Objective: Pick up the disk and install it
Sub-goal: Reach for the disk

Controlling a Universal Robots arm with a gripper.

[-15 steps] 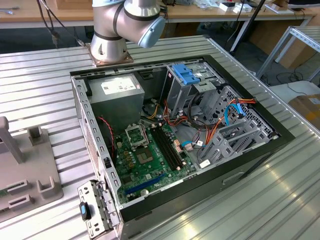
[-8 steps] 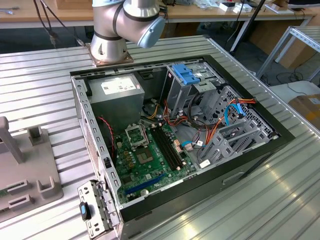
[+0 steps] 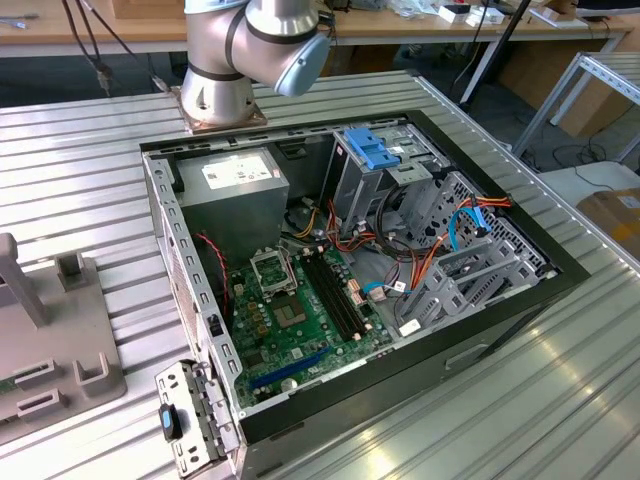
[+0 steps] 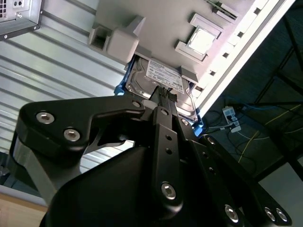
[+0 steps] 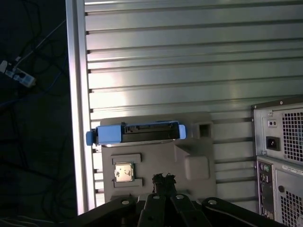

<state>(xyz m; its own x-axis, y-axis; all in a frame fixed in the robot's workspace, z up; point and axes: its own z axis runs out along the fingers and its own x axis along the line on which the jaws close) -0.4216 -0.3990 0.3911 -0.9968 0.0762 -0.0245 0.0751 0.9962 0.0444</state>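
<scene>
- You see the disk [image 4: 163, 78] as dull silver-grey metal with a white matt label. Its side rails look like smooth, bright blue plastic.
- The holder [image 4: 156, 19] looks to you like matt grey plastic, smooth all over.
- Your gripper [image 4: 165, 93] is matt black, dotted with shiny metal screw heads.
- The desk [image 3: 90, 150] is bare ribbed metal with a brushed sheen.
- The computer case [image 3: 178, 250] shows you bare grey sheet metal inside a black shell, and its circuit board [image 3: 290, 320] is glossy green.
</scene>
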